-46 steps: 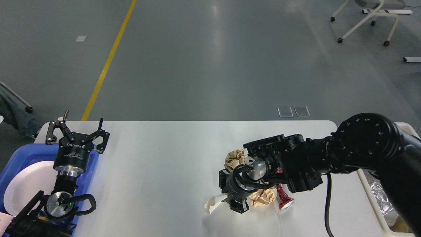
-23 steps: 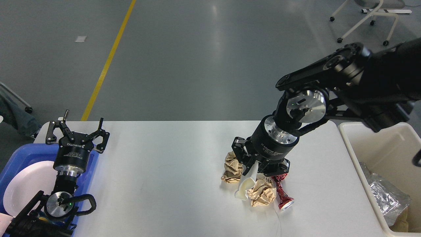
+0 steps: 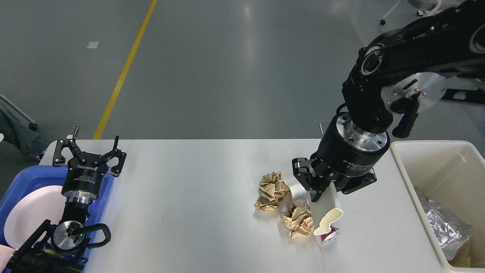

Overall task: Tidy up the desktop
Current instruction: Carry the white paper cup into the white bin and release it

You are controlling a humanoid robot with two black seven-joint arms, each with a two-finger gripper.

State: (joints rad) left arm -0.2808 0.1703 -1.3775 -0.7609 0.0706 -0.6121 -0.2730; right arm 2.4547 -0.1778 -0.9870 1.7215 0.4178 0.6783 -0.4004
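Observation:
The white desktop [image 3: 197, 212] fills the lower view. My right gripper [image 3: 322, 193] is shut on a crushed white paper cup [image 3: 329, 216] and holds it above the table's right middle, pointing down. Two crumpled brown paper balls [image 3: 271, 190] [image 3: 297, 223] lie just left of it. A crushed red can [image 3: 329, 236] lies under the cup, mostly hidden. My left gripper [image 3: 89, 149] is open and empty at the table's far left corner, over the edge of the blue tray [image 3: 22, 182].
The blue tray holds a white plate [image 3: 30, 216]. A cream-white bin [image 3: 447, 182] stands at the table's right edge with crumpled foil [image 3: 443, 227] inside. A wheeled chair base stands on the grey floor at the top right.
My right arm has lifted and swung to the right with the white cup, from left of the paper balls to over the red can. The left arm has not moved.

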